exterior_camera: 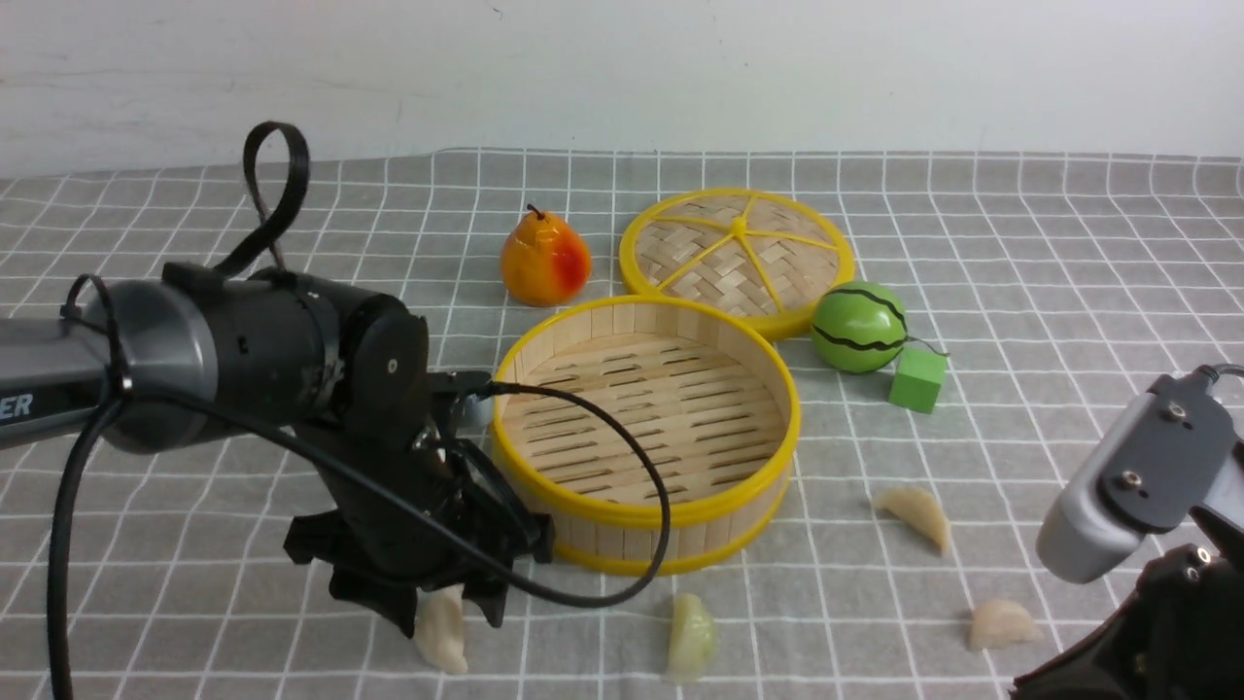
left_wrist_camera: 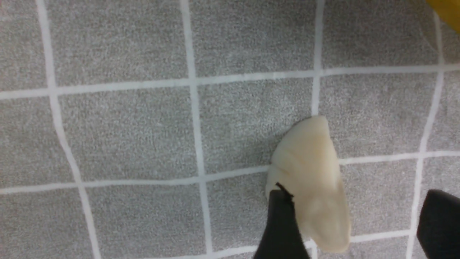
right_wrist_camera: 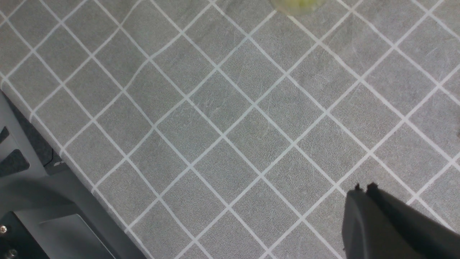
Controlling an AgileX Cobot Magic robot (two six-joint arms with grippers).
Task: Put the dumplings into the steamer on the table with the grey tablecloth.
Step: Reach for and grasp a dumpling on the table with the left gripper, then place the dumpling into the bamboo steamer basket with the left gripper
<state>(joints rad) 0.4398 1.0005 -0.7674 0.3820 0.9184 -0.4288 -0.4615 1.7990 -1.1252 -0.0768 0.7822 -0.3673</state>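
The steamer (exterior_camera: 622,540) stands empty mid-table on the grey tablecloth (exterior_camera: 1020,243). Four dumplings lie on the cloth in front of it: one (exterior_camera: 442,647) at the left, a greenish one (exterior_camera: 691,637), and two at the right (exterior_camera: 915,515) (exterior_camera: 1003,623). My left gripper (exterior_camera: 447,614) is down over the left dumpling (left_wrist_camera: 309,169) and open (left_wrist_camera: 359,196). One finger (left_wrist_camera: 282,223) touches the dumpling; the other stands apart from it. My right gripper (right_wrist_camera: 363,189) is shut and empty above bare cloth, with the greenish dumpling (right_wrist_camera: 296,5) far off.
Behind the steamer lie its woven lid (exterior_camera: 737,255) and an orange pear (exterior_camera: 544,261). A green watermelon (exterior_camera: 859,328) and a green cube (exterior_camera: 917,379) sit to its right. The steamer's yellow rim (left_wrist_camera: 447,10) is close to my left gripper. The table's near edge (right_wrist_camera: 72,162) shows.
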